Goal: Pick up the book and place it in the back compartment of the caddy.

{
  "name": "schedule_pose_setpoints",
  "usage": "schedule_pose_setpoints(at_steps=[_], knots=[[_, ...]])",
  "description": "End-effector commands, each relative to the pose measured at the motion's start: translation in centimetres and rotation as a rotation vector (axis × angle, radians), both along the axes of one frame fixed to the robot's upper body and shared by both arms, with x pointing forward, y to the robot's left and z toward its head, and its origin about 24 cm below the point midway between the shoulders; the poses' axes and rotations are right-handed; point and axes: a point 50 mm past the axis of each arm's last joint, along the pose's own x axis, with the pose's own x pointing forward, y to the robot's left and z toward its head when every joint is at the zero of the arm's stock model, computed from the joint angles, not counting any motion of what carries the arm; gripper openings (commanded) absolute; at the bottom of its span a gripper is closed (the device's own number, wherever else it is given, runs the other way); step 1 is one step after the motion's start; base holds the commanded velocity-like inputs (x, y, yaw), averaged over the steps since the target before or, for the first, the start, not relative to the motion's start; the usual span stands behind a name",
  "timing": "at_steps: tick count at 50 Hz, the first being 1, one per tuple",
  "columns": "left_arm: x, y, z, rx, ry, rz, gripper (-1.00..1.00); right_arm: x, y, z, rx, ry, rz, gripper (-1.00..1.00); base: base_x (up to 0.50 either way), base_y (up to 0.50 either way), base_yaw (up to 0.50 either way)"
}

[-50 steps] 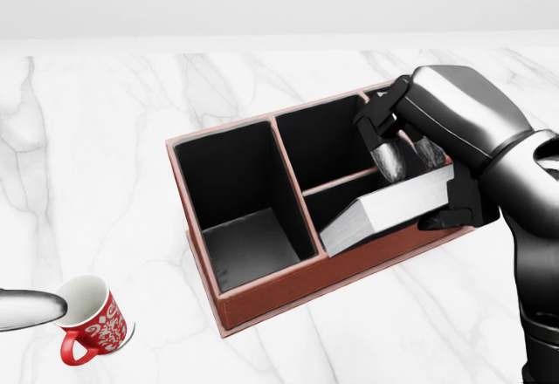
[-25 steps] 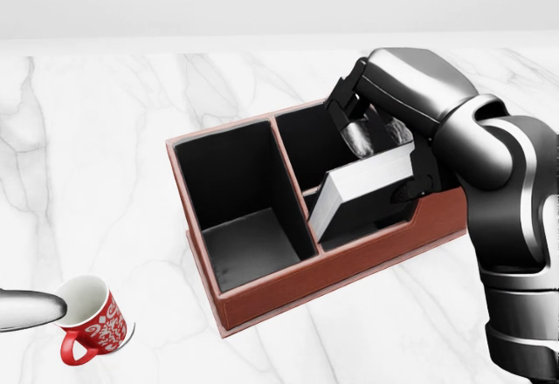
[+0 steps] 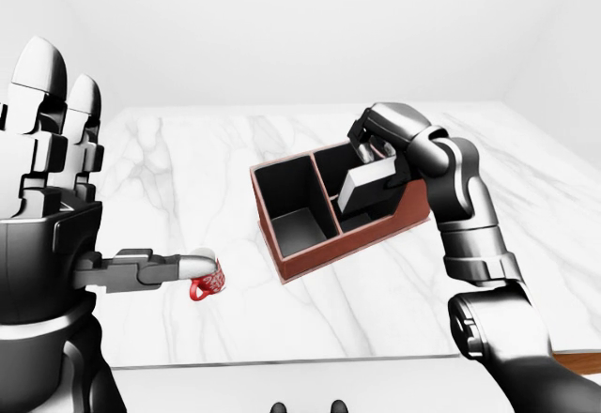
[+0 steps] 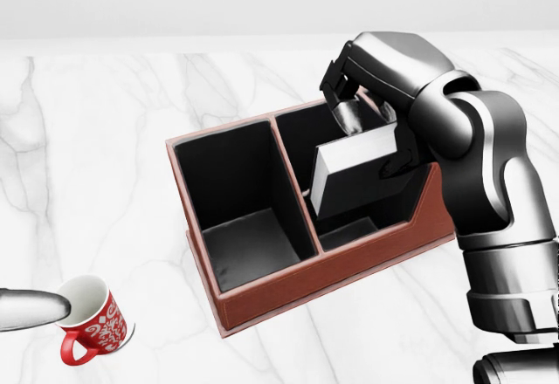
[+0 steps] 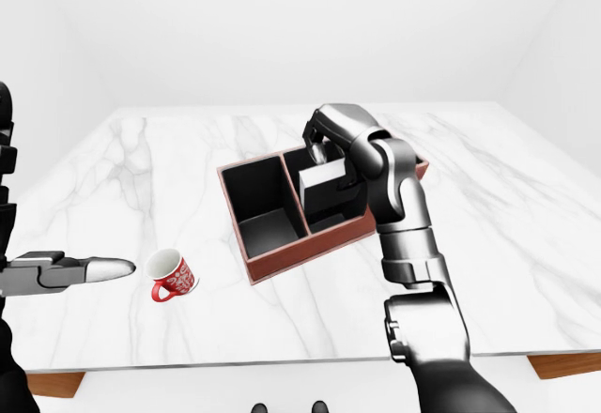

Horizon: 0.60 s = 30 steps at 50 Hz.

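Head view has the right hand (image 4: 371, 131) clamped on the book (image 4: 356, 174), which hangs tilted over the middle of the caddy (image 4: 262, 301), roughly above the divider between the two small compartments. Trick here, I'd say, is to stand the book more upright, nudge it toward the view's top so it clears that divider, then lower it into the back compartment before letting go. Otherwise it could snag on the divider or drop into the near slot. Left hand (image 3: 56, 188) is up and spread open beside the red mug (image 4: 92, 321) on the marble surface (image 4: 105, 140).
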Motion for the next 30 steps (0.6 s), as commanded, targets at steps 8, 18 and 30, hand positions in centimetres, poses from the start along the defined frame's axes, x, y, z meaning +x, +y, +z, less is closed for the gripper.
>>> schedule_pose_setpoints(at_steps=[8, 18, 30], knots=[[0.0, 0.0, 0.1, 0.002, -0.002, -0.001, 0.95, 1.2, 0.0, 0.4, -0.013, -0.052, -0.057, -1.0, 0.0, 0.0, 0.0], [-0.1, -0.1, 0.1, 0.004, -0.004, -0.001, 0.95, 2.2, 0.3, -0.3, -0.011, -0.077, -0.091, -1.0, 0.0, 0.0, 0.0], [-0.2, -0.1, 0.2, 0.005, -0.01, 0.0, 0.95, 3.2, 0.5, -0.9, -0.023, -0.1, -0.128, -1.0, 0.0, 0.0, 0.0]])
